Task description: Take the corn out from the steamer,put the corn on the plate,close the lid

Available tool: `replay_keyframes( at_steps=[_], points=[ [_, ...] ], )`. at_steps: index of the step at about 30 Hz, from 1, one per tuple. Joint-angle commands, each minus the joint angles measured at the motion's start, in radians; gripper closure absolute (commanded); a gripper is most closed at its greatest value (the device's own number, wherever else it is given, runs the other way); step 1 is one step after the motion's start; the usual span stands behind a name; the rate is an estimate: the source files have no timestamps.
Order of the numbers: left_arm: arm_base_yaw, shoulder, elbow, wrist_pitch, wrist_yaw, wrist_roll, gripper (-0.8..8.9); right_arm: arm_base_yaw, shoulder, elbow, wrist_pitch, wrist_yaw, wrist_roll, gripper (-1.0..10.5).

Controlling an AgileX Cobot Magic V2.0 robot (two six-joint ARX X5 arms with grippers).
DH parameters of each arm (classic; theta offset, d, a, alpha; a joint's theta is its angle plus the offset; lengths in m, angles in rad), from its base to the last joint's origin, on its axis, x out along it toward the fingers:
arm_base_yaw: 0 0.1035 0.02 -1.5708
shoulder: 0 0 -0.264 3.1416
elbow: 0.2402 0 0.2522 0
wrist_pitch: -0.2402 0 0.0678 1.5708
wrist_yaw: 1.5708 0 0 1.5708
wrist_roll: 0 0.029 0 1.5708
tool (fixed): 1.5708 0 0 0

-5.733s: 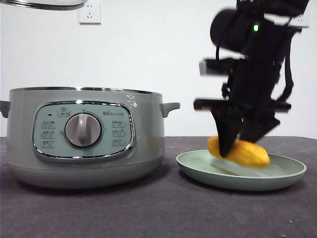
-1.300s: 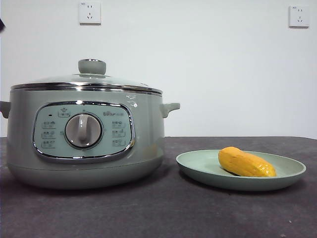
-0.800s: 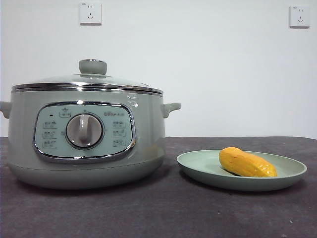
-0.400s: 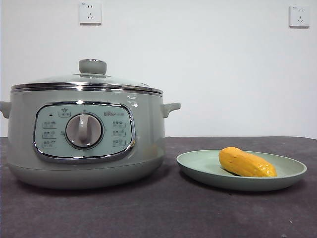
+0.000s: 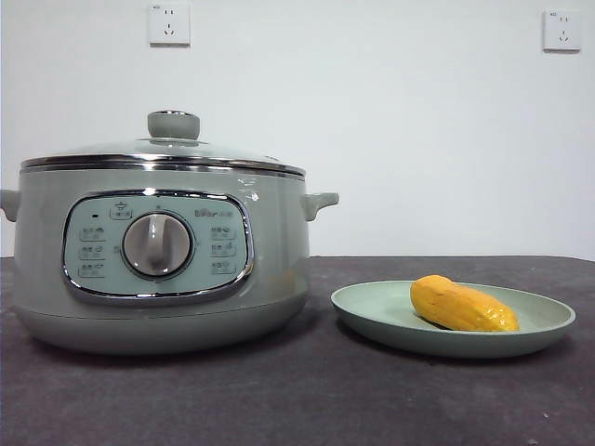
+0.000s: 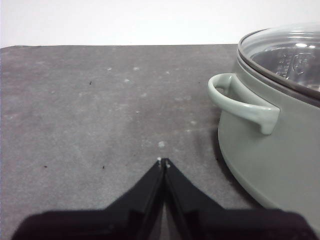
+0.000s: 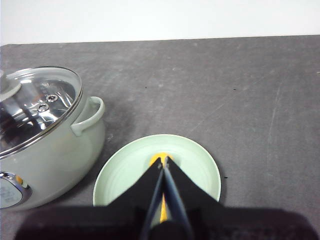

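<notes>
Nothing has shifted since a moment ago: one steamer wears one lid, its panel lettering too small to read; right of it, one corn lies on one plate. Left gripper and right gripper are pinched closed, empty.

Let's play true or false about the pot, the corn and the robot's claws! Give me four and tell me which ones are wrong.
1. The corn lies on the plate. True.
2. The lid is off the steamer. False: it sits on the steamer.
3. The left gripper holds the lid's knob. False: it is shut on nothing, beside the steamer.
4. The right gripper is shut, above the plate. True.
</notes>
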Motion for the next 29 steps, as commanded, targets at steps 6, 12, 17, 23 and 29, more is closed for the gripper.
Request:
replay_keyframes(
  at_steps=[6, 12, 17, 23, 29],
  points=[
    [0.005, -0.003, -0.014, 0.002, 0.0, -0.005, 8.17, 0.001, -0.001, -0.008, 0.006, 0.002, 0.01, 9.4],
    [0.005, -0.003, -0.014, 0.002, 0.0, -0.005, 8.17, 0.001, -0.001, -0.008, 0.006, 0.003, 0.01, 9.4],
    [0.005, -0.003, -0.014, 0.002, 0.0, -0.005, 8.17, 0.001, -0.001, -0.008, 0.006, 0.003, 0.01, 9.4],
    [0.005, -0.003, -0.014, 0.002, 0.0, -0.005, 8.17, 0.001, -0.001, -0.008, 0.006, 0.002, 0.01, 9.4],
    [0.005, -0.003, -0.014, 0.002, 0.0, -0.005, 8.17, 0.001, -0.012, -0.009, -0.002, 0.005, -0.054, 9.4]
  ],
)
